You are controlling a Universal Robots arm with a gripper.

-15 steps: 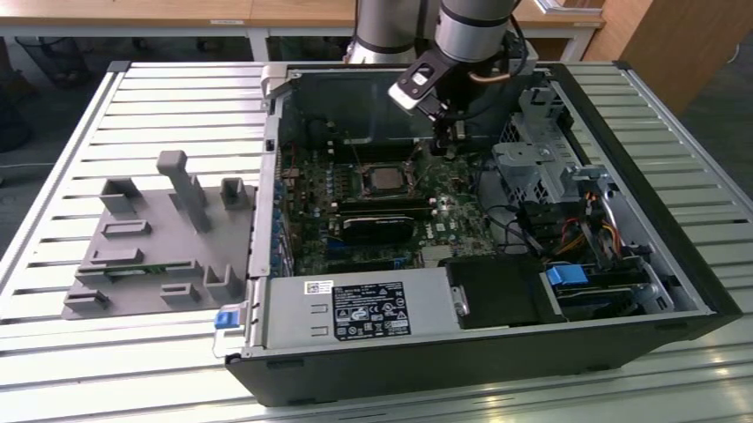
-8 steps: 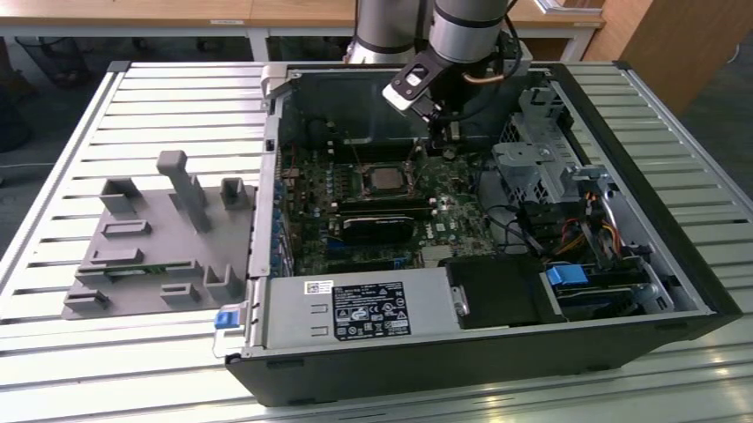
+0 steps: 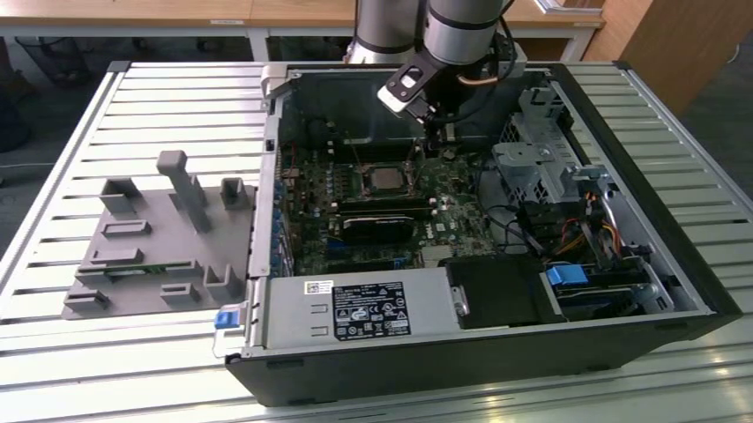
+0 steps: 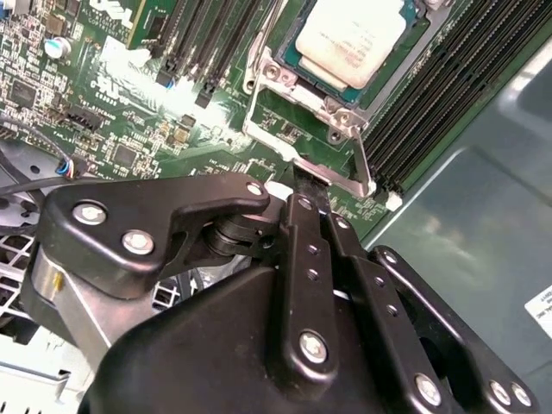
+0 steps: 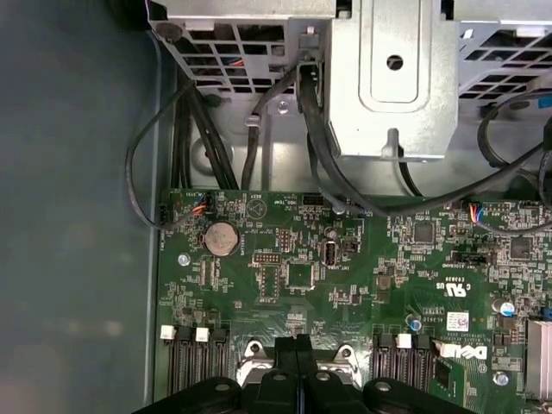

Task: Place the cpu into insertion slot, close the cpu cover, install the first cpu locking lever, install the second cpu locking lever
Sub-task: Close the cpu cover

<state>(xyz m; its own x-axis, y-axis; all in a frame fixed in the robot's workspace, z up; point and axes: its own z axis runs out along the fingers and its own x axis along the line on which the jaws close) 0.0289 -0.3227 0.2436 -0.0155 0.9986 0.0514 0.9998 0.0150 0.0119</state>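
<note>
An open computer case (image 3: 659,256) lies on a slatted table (image 3: 70,370). In the exterior view the arm comes down steeply from above into the case. Its gripper (image 3: 439,145) points down at the motherboard (image 3: 453,216), just beside the insertion slot (image 3: 361,179). In both wrist views the black fingers (image 5: 289,349) are pressed together with no gap. Whether they pinch anything cannot be told. In the second wrist view the gripper (image 4: 309,183) tip touches the silvery metal at the socket's edge. The cpu (image 4: 349,39) sits in the slot, metal top up. The cpu cover (image 4: 341,116) stands open beside it.
</note>
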